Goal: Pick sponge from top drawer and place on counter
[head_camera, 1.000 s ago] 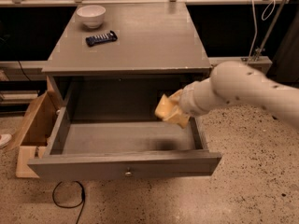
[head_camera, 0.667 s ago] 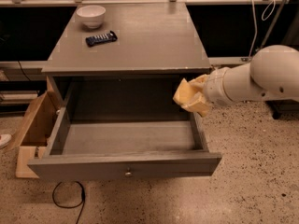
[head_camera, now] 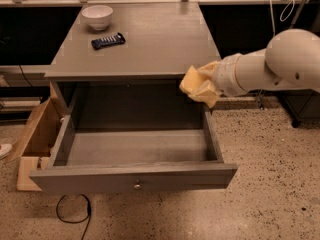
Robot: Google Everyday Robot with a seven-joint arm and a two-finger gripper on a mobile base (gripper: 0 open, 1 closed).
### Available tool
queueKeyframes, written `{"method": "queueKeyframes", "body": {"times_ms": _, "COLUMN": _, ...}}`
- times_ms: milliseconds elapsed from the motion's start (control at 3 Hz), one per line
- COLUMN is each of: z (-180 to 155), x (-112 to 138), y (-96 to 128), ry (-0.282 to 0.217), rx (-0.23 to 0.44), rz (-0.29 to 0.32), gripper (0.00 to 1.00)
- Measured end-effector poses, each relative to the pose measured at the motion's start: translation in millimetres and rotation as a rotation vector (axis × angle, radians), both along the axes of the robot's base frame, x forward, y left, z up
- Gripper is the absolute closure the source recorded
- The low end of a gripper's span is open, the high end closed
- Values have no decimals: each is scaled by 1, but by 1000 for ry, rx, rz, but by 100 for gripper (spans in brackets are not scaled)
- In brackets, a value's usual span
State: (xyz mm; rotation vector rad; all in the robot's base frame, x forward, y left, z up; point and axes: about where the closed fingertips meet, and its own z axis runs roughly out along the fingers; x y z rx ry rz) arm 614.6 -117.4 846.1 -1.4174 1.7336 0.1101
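Note:
The top drawer [head_camera: 90, 178] is pulled wide open, with a round knob [head_camera: 136, 186] on its front, and its grey floor shows nothing lying in it. My gripper [head_camera: 199, 86], at the end of the white arm [head_camera: 280, 61], hangs by the drawer's right back corner, level with the front edge of the counter [head_camera: 155, 44]. It is shut on the pale-yellow sponge [head_camera: 189, 82], held in the air above the drawer's right wall. The yellowish fingers and the sponge blend together.
A white bowl [head_camera: 97, 16] and a black remote-like device [head_camera: 108, 41] sit at the counter's back left. An open cardboard box [head_camera: 36, 134] stands on the floor left of the cabinet. A black cable [head_camera: 72, 215] loops under the drawer front.
The gripper has risen with the sponge from inside the drawer's right side up to the counter's front edge level, moving slightly right and back.

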Motion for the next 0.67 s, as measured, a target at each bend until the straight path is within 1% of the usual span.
{"method": "queueKeyframes", "body": {"times_ms": 333, "z": 31, "x": 47, "y": 19, "ry": -39, "rx": 62, "rz": 32, "gripper": 100}}
{"method": "queueKeyframes", "body": {"times_ms": 667, "z": 57, "x": 108, "y": 35, "ry": -63, "rx": 101, "rz": 18, "gripper": 100}}
